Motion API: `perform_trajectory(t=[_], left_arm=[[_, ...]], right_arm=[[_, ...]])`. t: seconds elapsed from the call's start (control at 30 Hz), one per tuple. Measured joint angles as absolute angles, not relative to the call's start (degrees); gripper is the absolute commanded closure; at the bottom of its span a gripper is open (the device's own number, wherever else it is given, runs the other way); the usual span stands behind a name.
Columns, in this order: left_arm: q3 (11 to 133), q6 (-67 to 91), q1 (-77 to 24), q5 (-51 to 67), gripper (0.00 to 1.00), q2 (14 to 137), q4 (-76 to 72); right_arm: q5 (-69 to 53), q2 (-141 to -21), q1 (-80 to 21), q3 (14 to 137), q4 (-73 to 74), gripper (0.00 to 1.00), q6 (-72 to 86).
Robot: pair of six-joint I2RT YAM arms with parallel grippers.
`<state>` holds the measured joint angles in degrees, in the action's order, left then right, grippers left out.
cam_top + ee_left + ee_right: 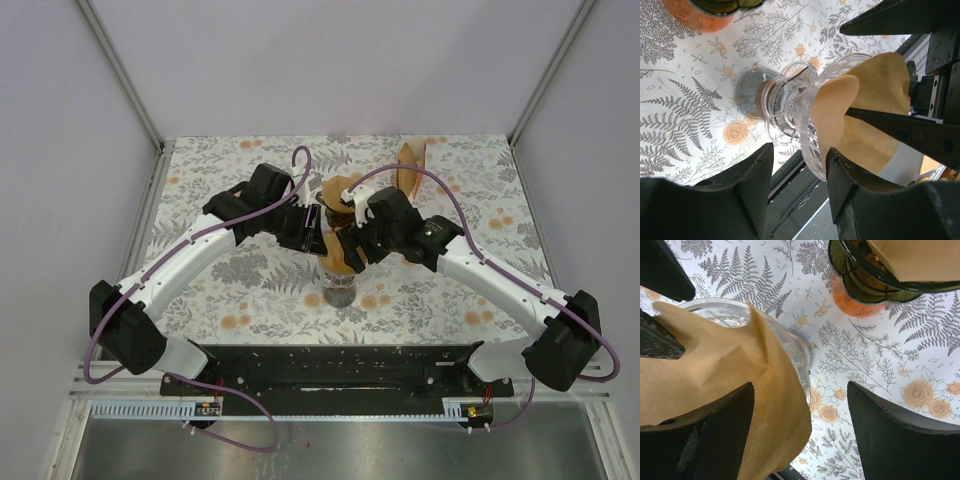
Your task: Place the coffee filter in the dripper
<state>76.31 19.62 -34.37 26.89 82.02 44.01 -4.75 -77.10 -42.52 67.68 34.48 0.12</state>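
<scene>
The clear glass dripper (790, 107) stands mid-table on a dark base (340, 294). The brown paper coffee filter (875, 110) sits in its mouth, and one edge hangs out over the rim (785, 415). My left gripper (797, 187) is open at the dripper's rim; one finger (855, 195) lies against the filter paper and the other stands apart. My right gripper (800, 435) is open wide. Its left finger (710, 435) lies on the filter, while the other finger (900, 435) is out over the table. Both grippers meet over the dripper (338, 262) in the top view.
A second, dark dripper with a brown filter in it stands on an orange base (855, 302) just behind the dripper. More filters stand at the table's back (410, 168). The black rail (340, 365) runs along the near edge.
</scene>
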Motion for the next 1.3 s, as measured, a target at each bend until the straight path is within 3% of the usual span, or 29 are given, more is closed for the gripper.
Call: perform_trajectory(t=[0.37, 0.63, 1.3], left_arm=[[75.59, 18.9, -34.37, 26.26, 0.51, 82.02, 44.03], [76.42, 18.61, -34.37, 26.39, 0.38, 82.02, 44.31], [81.78, 17.54, -34.13, 27.66, 0.22, 82.02, 44.97]], right_arm=[[-4.03, -78.78, -42.48, 66.59, 32.45, 0.2, 1.89], [-4.21, -80.44, -42.48, 67.7, 32.88, 0.2, 1.91], [-6.15, -78.59, -42.48, 73.73, 36.23, 0.18, 1.76]])
